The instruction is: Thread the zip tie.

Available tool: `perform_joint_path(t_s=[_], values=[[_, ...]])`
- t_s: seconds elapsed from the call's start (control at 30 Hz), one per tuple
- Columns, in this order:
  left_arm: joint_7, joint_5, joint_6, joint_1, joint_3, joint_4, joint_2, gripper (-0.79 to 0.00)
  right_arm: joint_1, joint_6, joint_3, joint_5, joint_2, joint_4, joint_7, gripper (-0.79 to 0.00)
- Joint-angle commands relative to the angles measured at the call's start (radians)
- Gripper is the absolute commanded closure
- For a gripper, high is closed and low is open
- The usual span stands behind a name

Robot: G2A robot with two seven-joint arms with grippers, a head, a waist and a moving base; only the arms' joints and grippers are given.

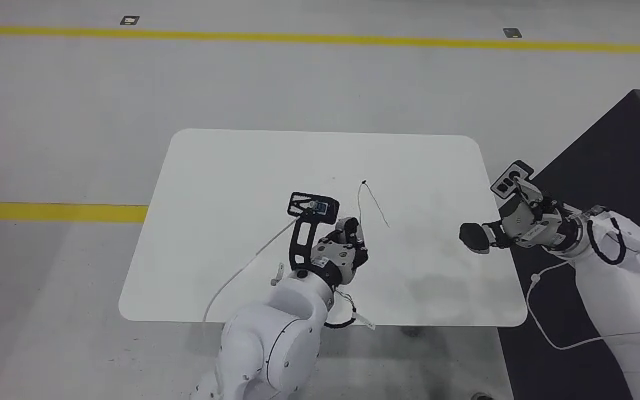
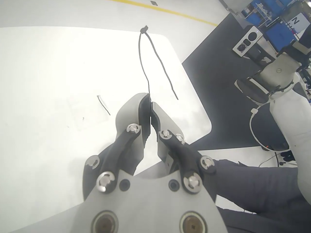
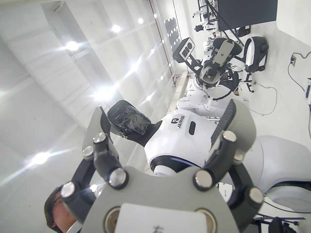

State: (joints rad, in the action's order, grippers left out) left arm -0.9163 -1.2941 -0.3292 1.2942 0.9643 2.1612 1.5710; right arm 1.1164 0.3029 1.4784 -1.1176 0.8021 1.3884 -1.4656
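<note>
Step in hand, by the look of it: getting the zip tie (image 2: 141, 56) held up and presented, with the threading itself not yet begun. Left gripper (image 2: 150, 101) pressed together, pinching one end of the strap. From there, up and away over the white worktop (image 1: 250, 200) to the square head (image 2: 145, 29) at the far end. Beside it a second, equally dark strand of the tie running back down from the head to a free end. Over at the worktop's right edge, right gripper (image 3: 166, 110) spread wide, holding nothing, well apart from the tie. Also a short loose strip (image 2: 103, 104) lying flat on the worktop near the left gripper, untouched. Next move, as a judgement: opening the left gripper to let go of the strap, the spread one staying put; still to come, steering the thin tail into that tiny slot. Calls for close alignment of both ends and a steady pinch. Thin, springy strap, so likely to flex or flick aside on a crooked approach.
</note>
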Motion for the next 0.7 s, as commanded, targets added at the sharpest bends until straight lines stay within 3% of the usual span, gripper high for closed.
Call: perform_joint_path(t_s=[0.0,0.13,0.37,0.67], values=[[0.0,0.0,0.0,0.0,0.0,0.0,0.0,0.0,0.0,0.0,0.0,0.0,0.0,0.0,0.0,-0.785],[-0.046,-0.031,-0.021,0.011,0.023,-0.023,-0.004,0.0,0.0,0.0,0.0,0.0,0.0,0.0,0.0,-0.785],[-0.205,-0.038,-0.19,-0.042,0.124,-0.072,0.001,0.0,0.0,0.0,0.0,0.0,0.0,0.0,0.0,-0.785],[-0.272,-0.062,-0.246,-0.153,0.043,-0.303,0.023,0.0,0.0,0.0,0.0,0.0,0.0,0.0,0.0,-0.785]])
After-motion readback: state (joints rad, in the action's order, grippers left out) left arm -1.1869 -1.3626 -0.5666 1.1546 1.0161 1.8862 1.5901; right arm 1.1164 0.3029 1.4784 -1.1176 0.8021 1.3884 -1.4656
